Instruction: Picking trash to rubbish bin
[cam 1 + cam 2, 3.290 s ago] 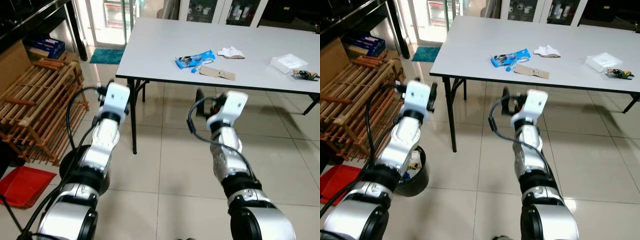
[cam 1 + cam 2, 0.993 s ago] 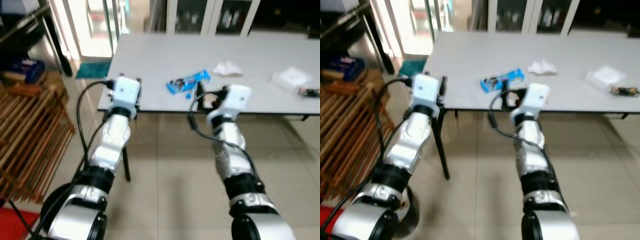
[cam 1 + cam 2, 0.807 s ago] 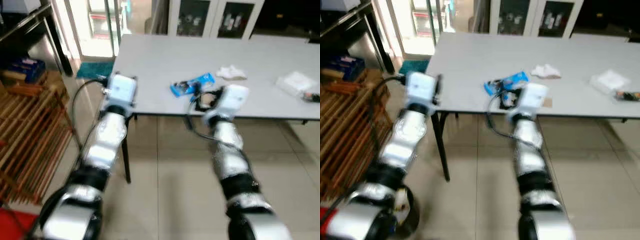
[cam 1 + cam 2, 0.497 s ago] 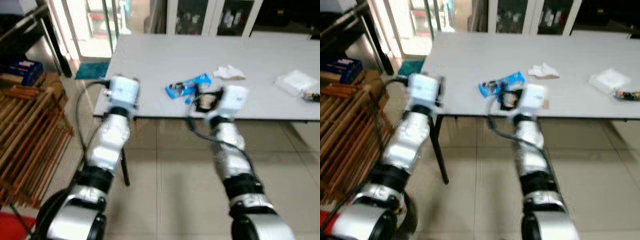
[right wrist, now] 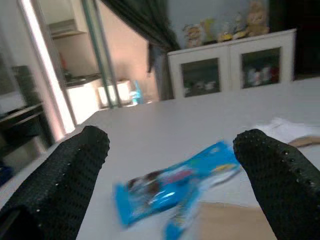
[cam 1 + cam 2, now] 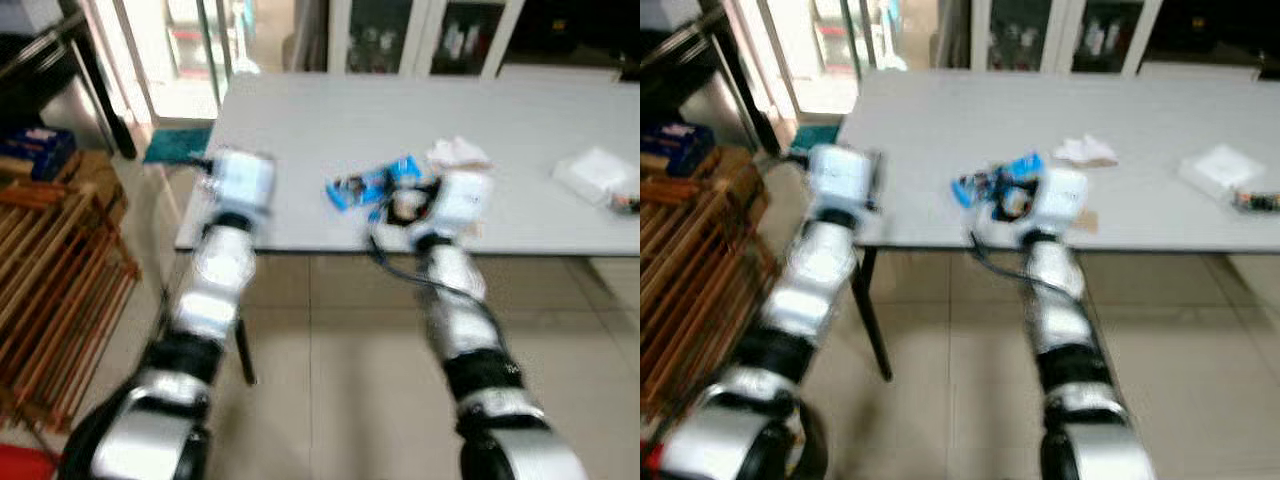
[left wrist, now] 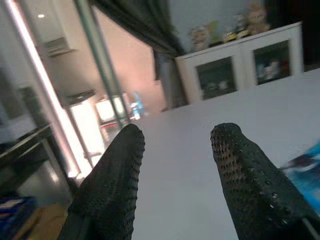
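Note:
A blue snack wrapper (image 6: 372,185) lies near the front edge of the grey table (image 6: 320,120). Beside it are a flat brown card piece (image 5: 230,220) and a crumpled white tissue (image 6: 458,152). My right gripper (image 5: 172,140) is open well above table height, just short of the wrapper (image 5: 175,187), which lies between and beyond its fingers (image 5: 65,185). My left gripper (image 7: 177,132) is open too, over the table's left front part, with the wrapper's end (image 7: 305,167) off to its side. Both eye views are blurred.
A wooden slatted rack (image 6: 50,280) stands on the floor at the left, with a red dustpan (image 6: 15,465) near it. A white packet (image 6: 595,172) lies at the table's right. White glass-door cabinets (image 6: 420,40) stand behind. A table leg (image 6: 243,350) is below my left arm.
The camera has come up to the table. Both arms have moved forward to the table, staying above its top, and the right gripper now sits close to the blue wrapper.

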Tool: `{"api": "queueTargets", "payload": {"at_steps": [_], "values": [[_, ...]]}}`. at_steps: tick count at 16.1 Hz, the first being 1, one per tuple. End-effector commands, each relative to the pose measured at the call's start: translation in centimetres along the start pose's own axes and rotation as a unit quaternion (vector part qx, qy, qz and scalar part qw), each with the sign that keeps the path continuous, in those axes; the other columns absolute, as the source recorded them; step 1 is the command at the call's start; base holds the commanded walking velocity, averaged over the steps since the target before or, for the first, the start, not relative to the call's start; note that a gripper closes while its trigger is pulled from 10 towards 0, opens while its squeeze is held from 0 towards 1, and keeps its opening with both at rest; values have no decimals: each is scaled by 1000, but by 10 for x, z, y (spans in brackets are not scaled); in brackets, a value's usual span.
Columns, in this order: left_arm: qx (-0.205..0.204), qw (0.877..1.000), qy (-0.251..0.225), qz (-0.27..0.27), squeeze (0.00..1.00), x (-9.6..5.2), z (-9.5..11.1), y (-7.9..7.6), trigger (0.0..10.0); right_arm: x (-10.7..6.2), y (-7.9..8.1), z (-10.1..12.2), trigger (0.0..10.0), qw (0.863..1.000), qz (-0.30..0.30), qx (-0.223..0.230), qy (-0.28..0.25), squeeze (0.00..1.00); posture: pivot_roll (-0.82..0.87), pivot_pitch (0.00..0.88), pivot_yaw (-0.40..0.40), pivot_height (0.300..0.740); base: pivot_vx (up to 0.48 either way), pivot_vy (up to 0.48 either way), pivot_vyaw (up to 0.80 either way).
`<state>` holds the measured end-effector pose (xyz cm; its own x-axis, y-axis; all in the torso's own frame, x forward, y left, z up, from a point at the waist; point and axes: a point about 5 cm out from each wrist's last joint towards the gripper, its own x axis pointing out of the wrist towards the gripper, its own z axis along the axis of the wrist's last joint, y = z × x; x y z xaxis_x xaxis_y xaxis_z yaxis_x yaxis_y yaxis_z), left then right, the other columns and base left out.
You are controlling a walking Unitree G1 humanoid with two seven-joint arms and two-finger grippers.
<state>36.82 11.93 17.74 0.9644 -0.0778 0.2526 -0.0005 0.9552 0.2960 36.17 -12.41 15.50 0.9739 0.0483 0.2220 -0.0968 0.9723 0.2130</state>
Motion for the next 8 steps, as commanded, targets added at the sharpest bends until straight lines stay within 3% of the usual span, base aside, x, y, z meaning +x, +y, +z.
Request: {"api": "queueTargets", "payload": {"at_steps": [1, 8], "values": [[7, 1000, -2, 14, 0, 2, 1, 12, 10000, 3, 11, 4, 10000, 1000, 13, 7, -8, 0, -10, 24, -34, 740, 356, 0, 0], [6, 1000, -2, 14, 0, 2, 1, 11, 10000, 3, 10, 4, 10000, 1000, 13, 7, -7, 0, -12, 24, -34, 740, 358, 0, 0]]}}
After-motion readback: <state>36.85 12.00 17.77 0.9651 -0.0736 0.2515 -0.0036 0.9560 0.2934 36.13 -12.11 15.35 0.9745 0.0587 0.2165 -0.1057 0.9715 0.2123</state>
